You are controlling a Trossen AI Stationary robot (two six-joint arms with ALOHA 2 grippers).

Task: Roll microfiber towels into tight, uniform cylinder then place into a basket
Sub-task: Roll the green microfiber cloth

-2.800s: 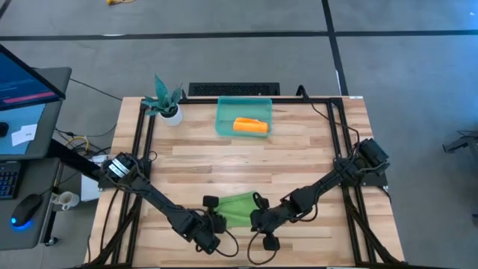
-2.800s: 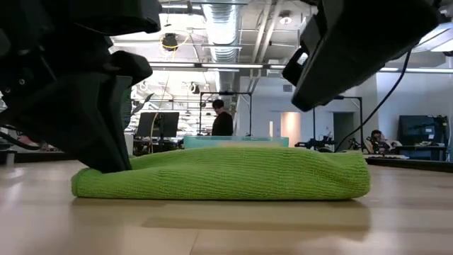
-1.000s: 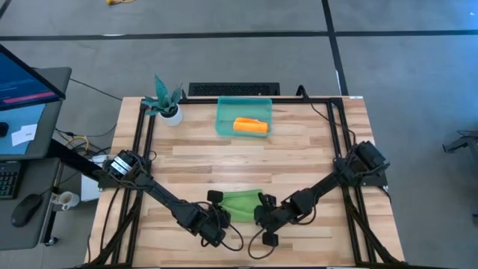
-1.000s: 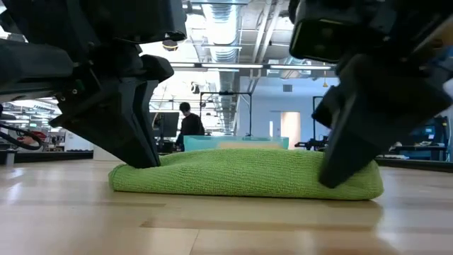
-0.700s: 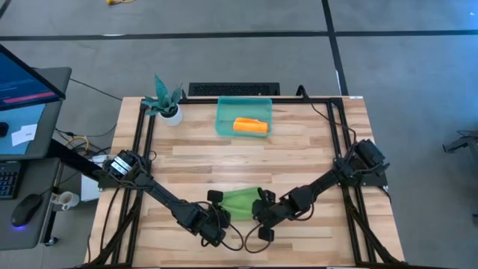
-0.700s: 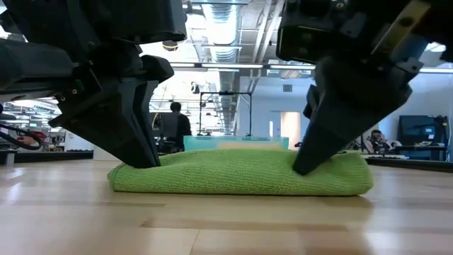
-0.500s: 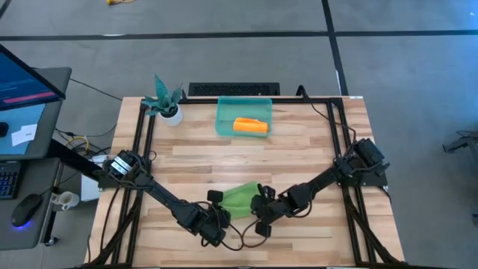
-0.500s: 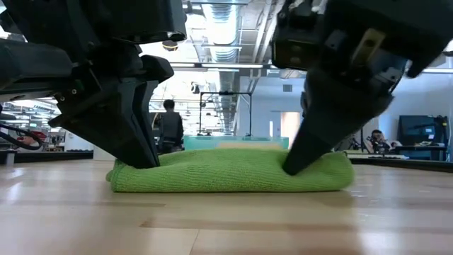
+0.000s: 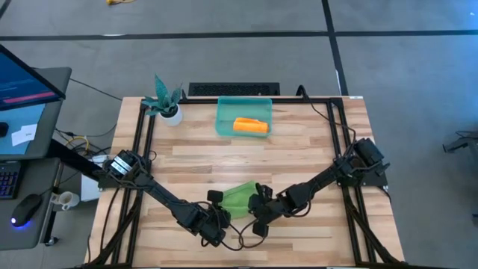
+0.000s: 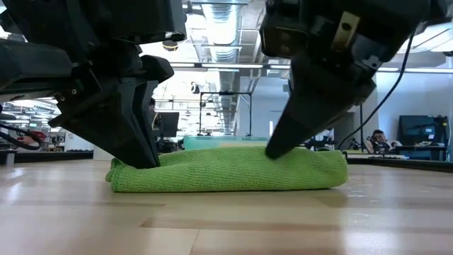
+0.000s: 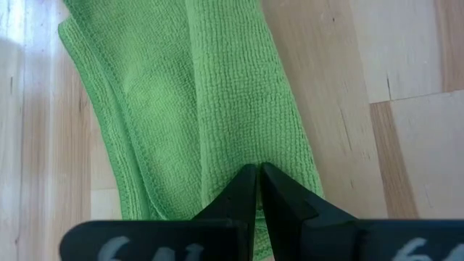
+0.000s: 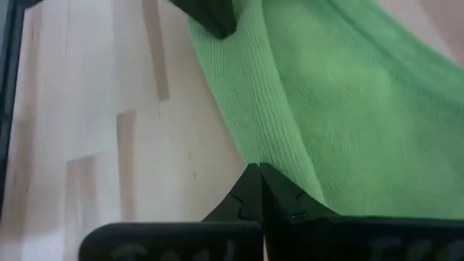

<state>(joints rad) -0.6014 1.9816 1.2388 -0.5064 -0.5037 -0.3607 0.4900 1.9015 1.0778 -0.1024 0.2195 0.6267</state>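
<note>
The lime green microfiber cloth towel (image 10: 230,168), folded into a low thick pad, lies on the pale wooden plank table (image 9: 299,149) near its front edge, well apart from the shallow translucent teal plastic basket (image 9: 243,116) at the back. The left tool (image 10: 145,161), fingers pinched together, presses down on one end of that green towel; the right tool (image 10: 272,151), likewise closed with nothing gripped between its fingers, bears on the towel's top nearer the other end. A second ago the right tool stood at the towel's far end; it has since slid inward, bunching the pad shorter. The rolled orange-yellow cloth towel (image 9: 250,125) rests inside the basket.
</note>
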